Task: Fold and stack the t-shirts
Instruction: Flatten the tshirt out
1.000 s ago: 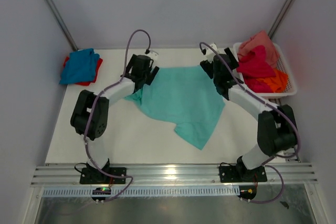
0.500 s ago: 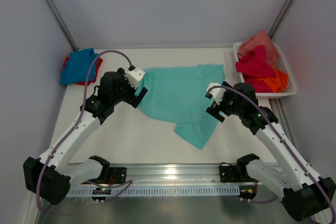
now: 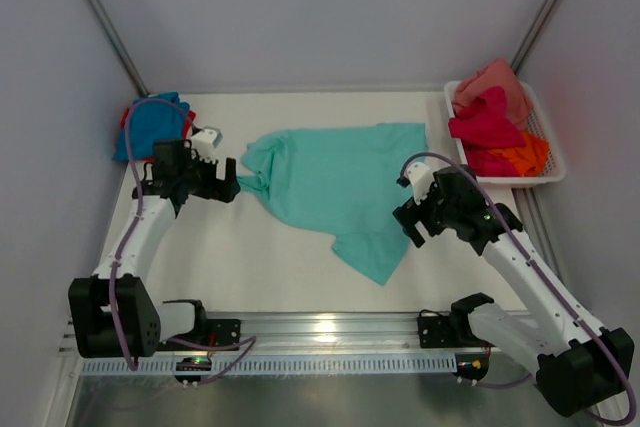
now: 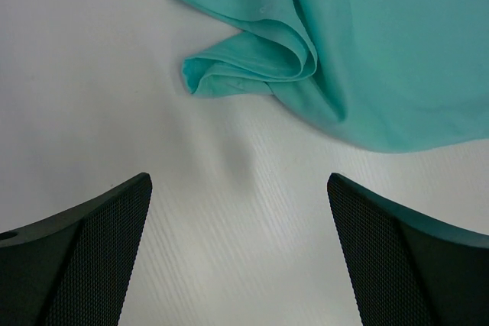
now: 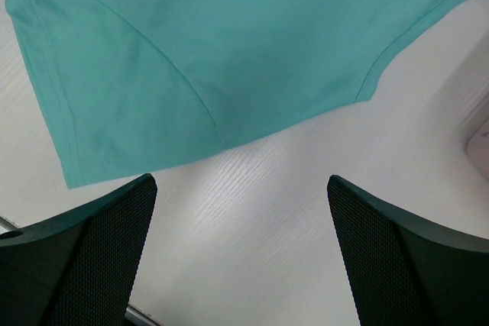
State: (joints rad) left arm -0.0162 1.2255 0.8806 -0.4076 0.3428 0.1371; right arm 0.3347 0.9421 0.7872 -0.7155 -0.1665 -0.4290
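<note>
The left arm rises from its base at the near edge, runs up the left side of the white table [image 3: 280,257] and bends inward at the wrist. The left gripper [image 3: 226,187] is therefore aimed to the right, low over the tabletop. Its wrist camera shows the two dark fingers [image 4: 99,250] spread wide with only bare table between them.

The mint-teal t-shirt [image 3: 335,177] lies opened out in the middle of the table. One sleeve is bunched into soft folds on its left side. That bunched sleeve sits just ahead of the left gripper's tips and does not touch them.

The right arm sweeps out from its base to an elbow low at the right, then reaches back up and inward. The right gripper [image 3: 410,219] hangs beside the shirt's right edge. Its fingers [image 5: 382,250] are also spread apart and hold nothing, with white table between them. The shirt's flat sleeve and side seam lie just beyond them, apart from the tips.

In the far left corner, close beside the left gripper, a blue t-shirt [image 3: 150,125] rests on a red t-shirt [image 3: 184,133]. At the far right stands a white mesh basket [image 3: 540,112]. It holds a salmon pink t-shirt [image 3: 495,77], a magenta t-shirt [image 3: 485,119] and an orange t-shirt [image 3: 526,155], heaped together.
</note>
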